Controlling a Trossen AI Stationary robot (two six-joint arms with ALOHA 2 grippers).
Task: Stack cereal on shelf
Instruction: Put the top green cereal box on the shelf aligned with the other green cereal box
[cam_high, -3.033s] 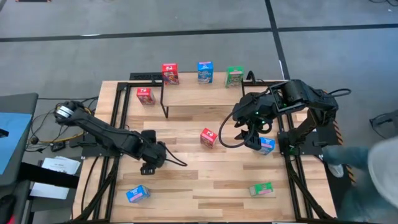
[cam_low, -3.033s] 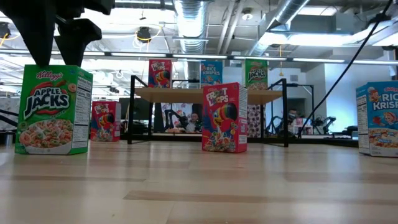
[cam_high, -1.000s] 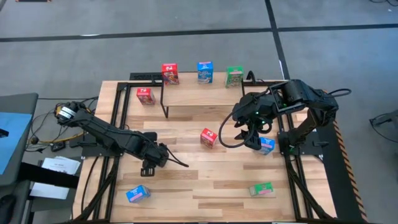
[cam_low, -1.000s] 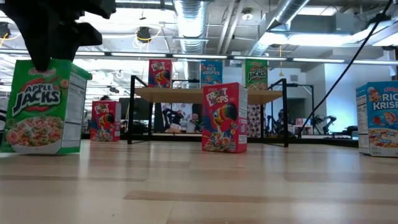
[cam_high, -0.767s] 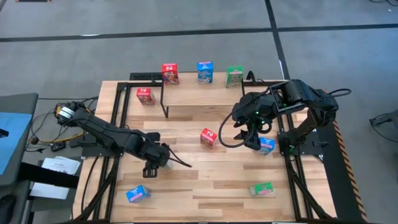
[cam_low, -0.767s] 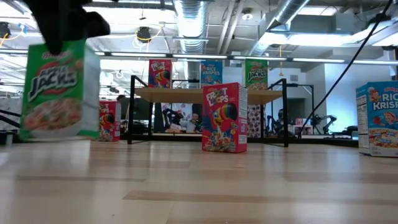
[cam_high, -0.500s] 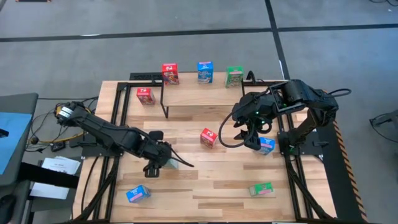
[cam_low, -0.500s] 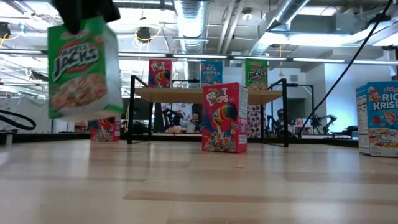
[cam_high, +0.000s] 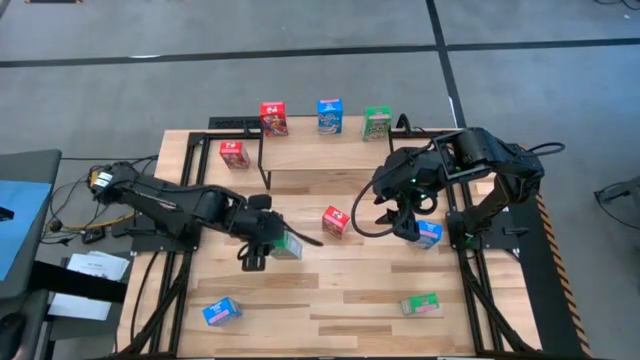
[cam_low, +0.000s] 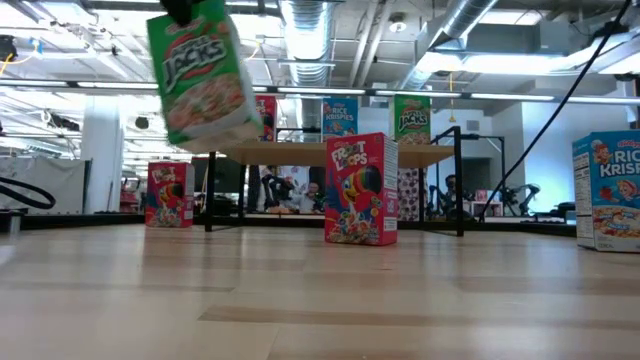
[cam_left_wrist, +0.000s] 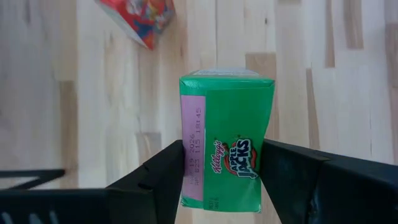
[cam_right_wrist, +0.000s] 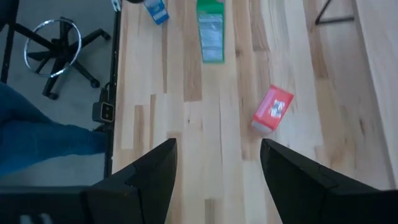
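Lifted since a second ago, the green box (cam_high: 287, 246) hangs above the worktop (cam_high: 340, 290) in the left fingers (cam_high: 268, 243), headed for the shelf (cam_high: 320, 155); low view shows it airborne (cam_low: 203, 72); left wrist shows fingers clamping it; right fingers (cam_right_wrist: 214, 165) gape, idle

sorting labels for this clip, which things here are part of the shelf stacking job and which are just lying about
Part of the job:
- green cereal box held off the table by the left gripper
- shelf with three boxes on it
- loose boxes: red, blue, green

Just lying about:
- office chair beside the table
- cables on the floor
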